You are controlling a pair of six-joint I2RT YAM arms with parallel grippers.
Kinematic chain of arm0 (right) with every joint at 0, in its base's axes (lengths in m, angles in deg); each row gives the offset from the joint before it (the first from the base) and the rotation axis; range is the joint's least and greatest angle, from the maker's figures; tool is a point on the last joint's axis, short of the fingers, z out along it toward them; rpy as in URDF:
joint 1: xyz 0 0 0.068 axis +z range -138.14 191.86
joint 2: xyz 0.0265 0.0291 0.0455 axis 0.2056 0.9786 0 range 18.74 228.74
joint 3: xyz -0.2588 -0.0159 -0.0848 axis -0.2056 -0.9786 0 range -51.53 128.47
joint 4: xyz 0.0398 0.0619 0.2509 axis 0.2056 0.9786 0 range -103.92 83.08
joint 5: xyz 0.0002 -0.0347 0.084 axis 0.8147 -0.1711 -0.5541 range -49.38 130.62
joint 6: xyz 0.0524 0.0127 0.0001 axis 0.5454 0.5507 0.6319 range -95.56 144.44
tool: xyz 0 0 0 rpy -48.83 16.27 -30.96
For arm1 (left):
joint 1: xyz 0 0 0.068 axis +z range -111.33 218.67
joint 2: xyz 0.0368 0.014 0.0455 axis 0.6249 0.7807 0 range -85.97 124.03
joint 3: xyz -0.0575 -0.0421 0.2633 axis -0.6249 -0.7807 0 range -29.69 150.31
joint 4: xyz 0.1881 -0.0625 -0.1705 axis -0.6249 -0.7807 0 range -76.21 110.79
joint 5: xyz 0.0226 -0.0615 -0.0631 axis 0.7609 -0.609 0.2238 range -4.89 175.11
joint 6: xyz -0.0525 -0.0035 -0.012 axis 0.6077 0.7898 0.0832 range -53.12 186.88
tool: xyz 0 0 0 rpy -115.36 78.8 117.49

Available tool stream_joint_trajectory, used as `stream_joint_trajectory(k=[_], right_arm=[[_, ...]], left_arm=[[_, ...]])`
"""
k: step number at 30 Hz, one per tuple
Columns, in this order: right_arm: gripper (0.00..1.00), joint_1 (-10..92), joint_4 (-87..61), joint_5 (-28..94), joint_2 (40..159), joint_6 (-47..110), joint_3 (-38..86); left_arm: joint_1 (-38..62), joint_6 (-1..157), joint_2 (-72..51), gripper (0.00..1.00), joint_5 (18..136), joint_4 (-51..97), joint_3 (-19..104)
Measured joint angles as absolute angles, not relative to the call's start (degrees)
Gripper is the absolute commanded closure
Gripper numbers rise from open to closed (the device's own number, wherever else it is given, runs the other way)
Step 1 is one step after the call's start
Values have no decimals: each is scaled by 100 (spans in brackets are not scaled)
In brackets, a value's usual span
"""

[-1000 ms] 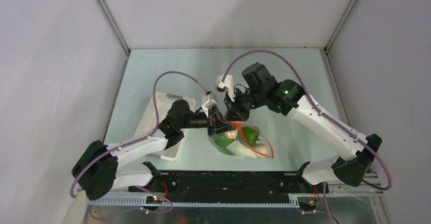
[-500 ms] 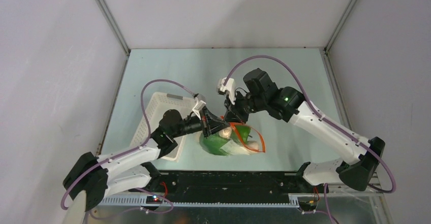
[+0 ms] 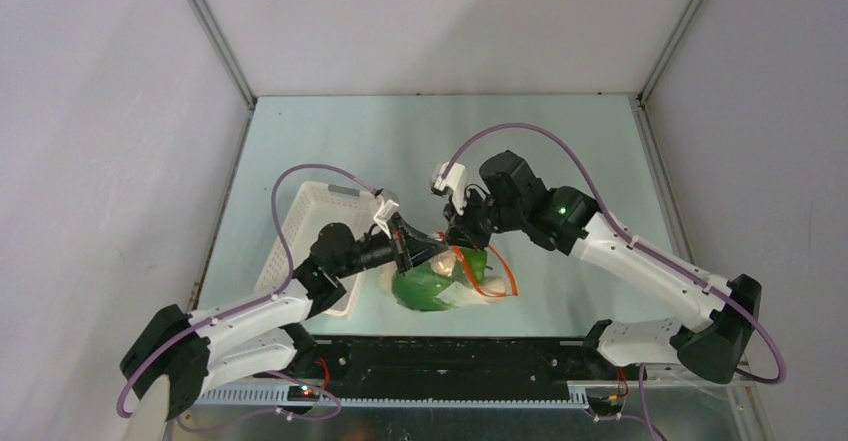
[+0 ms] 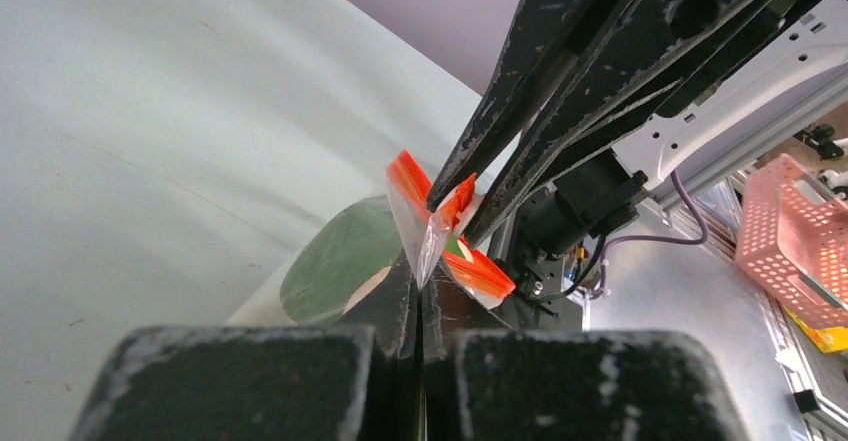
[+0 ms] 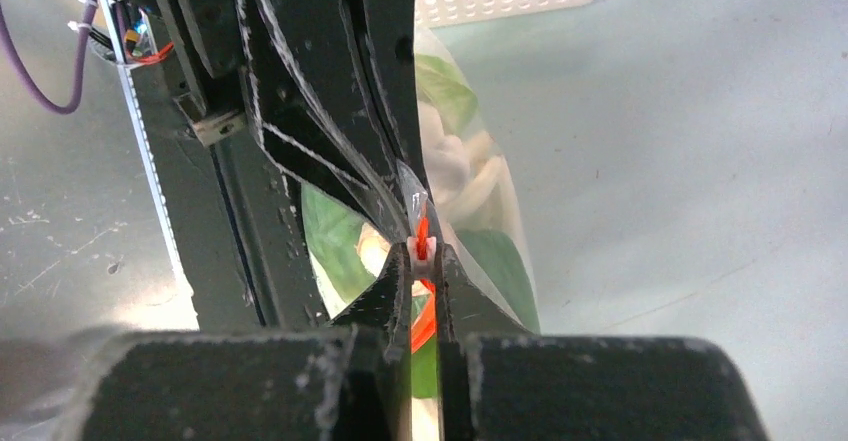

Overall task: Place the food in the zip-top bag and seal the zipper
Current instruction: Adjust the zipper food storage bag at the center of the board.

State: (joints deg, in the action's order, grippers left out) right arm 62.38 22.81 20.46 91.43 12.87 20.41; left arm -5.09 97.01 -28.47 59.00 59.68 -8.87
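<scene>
By basket (image 3: 296, 229), bag (image 3: 428, 287) shifted left, zipper (image 5: 422, 233) pinched

Clear, crinkly plastic on the zip-top bag (image 5: 497, 261), and its zipper (image 4: 405, 175) is a glossy red-orange strip. On my right gripper (image 5: 421, 257) the fingers (image 5: 384, 307) look matt black, scuffed grey at the edges. The basket (image 3: 298, 229) is white perforated plastic on a smooth, faintly sheeny table (image 3: 400, 141).

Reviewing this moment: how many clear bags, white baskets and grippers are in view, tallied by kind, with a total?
clear bag: 1
white basket: 1
grippers: 2 (left gripper, right gripper)
Total: 4
</scene>
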Motion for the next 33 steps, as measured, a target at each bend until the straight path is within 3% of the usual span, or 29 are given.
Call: stream_joint_trajectory(k=[6,9,16,17,18,19,20,23,28,30,31,33], right_arm=[[93,6228,2239,1928,8955,1282,1691],[100,6212,2121,1829,8891,1280,1560],[100,6090,1990,1788,8710,1453,1525],[100,6075,2010,1792,8699,1503,1554],[100,6068,2043,1794,8695,1567,1595],[100,6059,2123,1812,8692,1637,1683],[100,6059,2191,1829,8692,1707,1779],[100,6094,2469,1880,8692,1936,2131],[100,6223,2985,2100,8810,2253,2843],[100,6236,3166,2155,8909,2314,3020],[100,6241,3256,2175,8955,2340,3070],[100,6238,3411,2186,9038,2360,3088]], left_arm=[[-509,9743,-2913,100,6005,5977,-924],[-509,9753,-2913,100,6005,5977,-926],[-507,9791,-2913,100,5939,6058,-920],[-507,9791,-2913,97,5891,6054,-904],[-503,9786,-2906,82,5817,6008,-848],[-496,9777,-2895,75,5760,5957,-776],[-479,9795,-2878,57,5651,5848,-644],[-446,9710,-2871,31,5528,5610,-310],[-435,9633,-3284,26,5642,5179,-220],[-444,9522,-3617,17,5764,4989,-207],[-446,9463,-3746,5,5825,4904,-201],[-446,9294,-3960,1,5943,4687,-155]])
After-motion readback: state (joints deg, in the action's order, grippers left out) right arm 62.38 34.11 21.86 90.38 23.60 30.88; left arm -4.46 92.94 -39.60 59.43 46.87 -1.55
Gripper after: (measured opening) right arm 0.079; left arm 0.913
